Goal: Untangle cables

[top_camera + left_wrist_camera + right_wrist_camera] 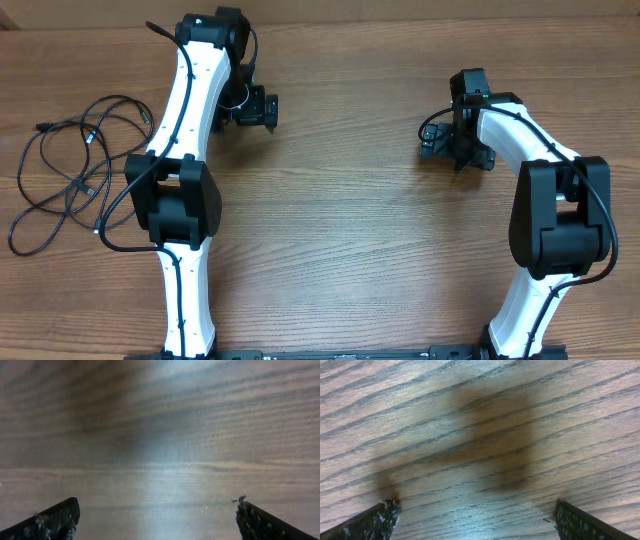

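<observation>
Angling down over the brown wood-grain table (340, 220), left gripper (157, 519) and right gripper (476, 520) gape empty, their fingertips cropped at the frame edges, while the tangled thin black cables (80, 185) lie far left, outside the left arm (190, 100).

L gripper (157, 517) wide apart over bare wood table (165, 425).

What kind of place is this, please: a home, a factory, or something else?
Probably a robotics lab or test bench, not a home: a bare wooden table, a left arm and a right arm rising from one edge, and loose black cables lying beside the left arm.
</observation>
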Controlling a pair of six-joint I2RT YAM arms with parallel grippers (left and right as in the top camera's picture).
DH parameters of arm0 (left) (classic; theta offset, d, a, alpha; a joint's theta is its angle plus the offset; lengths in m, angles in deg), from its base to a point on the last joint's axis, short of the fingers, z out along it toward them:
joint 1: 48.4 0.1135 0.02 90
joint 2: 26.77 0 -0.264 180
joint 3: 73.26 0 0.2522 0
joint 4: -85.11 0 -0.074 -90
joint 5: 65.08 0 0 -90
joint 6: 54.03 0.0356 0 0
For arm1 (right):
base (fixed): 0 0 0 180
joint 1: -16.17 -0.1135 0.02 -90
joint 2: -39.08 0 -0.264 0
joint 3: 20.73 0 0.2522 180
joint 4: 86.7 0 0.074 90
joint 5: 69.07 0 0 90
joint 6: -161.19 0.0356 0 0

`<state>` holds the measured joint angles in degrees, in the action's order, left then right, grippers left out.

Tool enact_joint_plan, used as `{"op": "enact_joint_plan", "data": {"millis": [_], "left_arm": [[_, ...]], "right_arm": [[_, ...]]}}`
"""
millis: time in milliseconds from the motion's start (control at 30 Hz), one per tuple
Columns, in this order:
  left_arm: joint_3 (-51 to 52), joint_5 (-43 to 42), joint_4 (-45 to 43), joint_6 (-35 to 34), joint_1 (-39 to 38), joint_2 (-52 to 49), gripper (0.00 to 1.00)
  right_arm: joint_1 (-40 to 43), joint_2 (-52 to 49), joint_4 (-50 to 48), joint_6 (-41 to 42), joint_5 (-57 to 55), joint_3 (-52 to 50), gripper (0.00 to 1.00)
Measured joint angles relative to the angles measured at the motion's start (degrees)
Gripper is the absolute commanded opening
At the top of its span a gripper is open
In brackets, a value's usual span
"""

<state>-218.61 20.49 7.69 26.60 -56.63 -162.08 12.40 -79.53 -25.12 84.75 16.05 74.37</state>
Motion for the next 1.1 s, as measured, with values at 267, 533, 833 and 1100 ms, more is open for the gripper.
{"op": "enact_joint_plan", "data": {"millis": [267, 533, 833, 1100], "left_arm": [[0.00, 0.02, -7.02, -0.15, 0.00, 0.00, 1.00], [0.00, 0.02, -10.25, -0.15, 0.00, 0.00, 1.00], [0.00, 0.02, -10.25, -0.15, 0.00, 0.00, 1.00], [0.00, 0.02, -10.23, -0.15, 0.00, 0.02, 0.99]], "right_arm": [[0.00, 0.00, 0.00, 0.13, 0.02, 0.00, 1.00], [-0.02, 0.00, -0.02, 0.15, 0.02, 0.00, 1.00], [-0.02, 0.00, -0.04, 0.13, 0.02, 0.00, 1.00], [0.00, 0.00, -0.02, 0.15, 0.02, 0.00, 1.00]]}}
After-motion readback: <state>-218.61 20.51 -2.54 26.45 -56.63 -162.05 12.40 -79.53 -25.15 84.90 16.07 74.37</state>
